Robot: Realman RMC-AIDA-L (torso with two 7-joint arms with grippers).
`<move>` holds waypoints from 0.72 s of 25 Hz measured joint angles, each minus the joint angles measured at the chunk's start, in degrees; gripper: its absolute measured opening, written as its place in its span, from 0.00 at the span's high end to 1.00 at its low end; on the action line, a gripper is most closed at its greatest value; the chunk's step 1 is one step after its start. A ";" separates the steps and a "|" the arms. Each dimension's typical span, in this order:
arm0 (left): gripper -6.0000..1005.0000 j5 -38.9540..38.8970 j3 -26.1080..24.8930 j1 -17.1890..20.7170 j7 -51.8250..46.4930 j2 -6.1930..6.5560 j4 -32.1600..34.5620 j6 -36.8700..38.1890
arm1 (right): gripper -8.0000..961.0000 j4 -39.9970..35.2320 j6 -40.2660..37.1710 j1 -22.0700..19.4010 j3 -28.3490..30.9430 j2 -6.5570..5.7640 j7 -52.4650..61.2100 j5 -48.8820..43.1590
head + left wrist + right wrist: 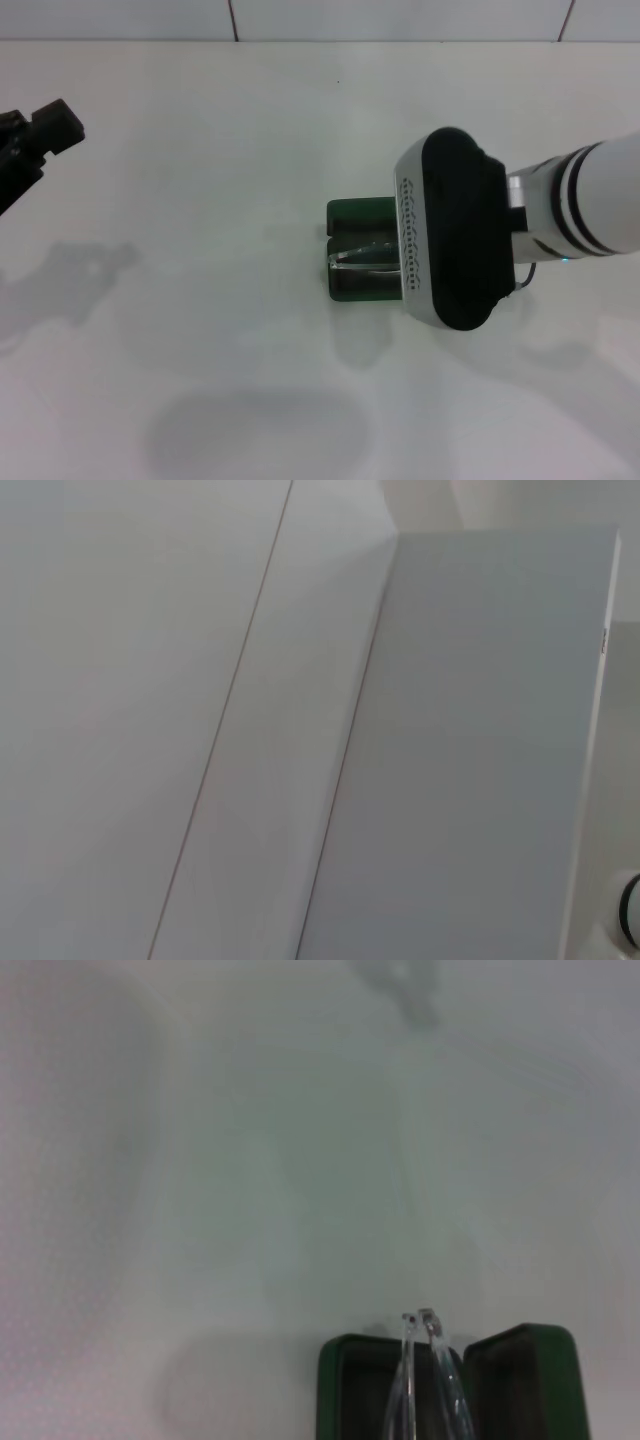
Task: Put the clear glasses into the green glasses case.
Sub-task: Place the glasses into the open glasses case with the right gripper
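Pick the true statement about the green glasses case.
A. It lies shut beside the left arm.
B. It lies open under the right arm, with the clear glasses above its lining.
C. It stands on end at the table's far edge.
B: the green glasses case lies open below the right gripper, the clear glasses over its lining.

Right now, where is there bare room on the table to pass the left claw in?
Bare white table lies between the left claw and the open dark green hard case. It is crowded at the case, where the right arm hangs over the clear plastic glasses.
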 joint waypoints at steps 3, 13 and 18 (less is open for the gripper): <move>0.95 0.00 0.00 -0.11 0.24 -0.05 0.00 -0.03 | 0.91 1.53 2.54 -0.46 -1.06 0.00 0.21 -1.26; 0.95 0.35 -1.53 -0.04 0.29 -0.33 -0.09 -0.09 | 0.91 5.24 9.88 -1.91 -2.77 0.00 -0.06 -3.82; 0.95 0.34 -1.57 -0.25 0.28 -0.33 -0.09 -0.09 | 0.91 5.49 10.52 -2.37 -3.90 -0.09 -0.18 -3.87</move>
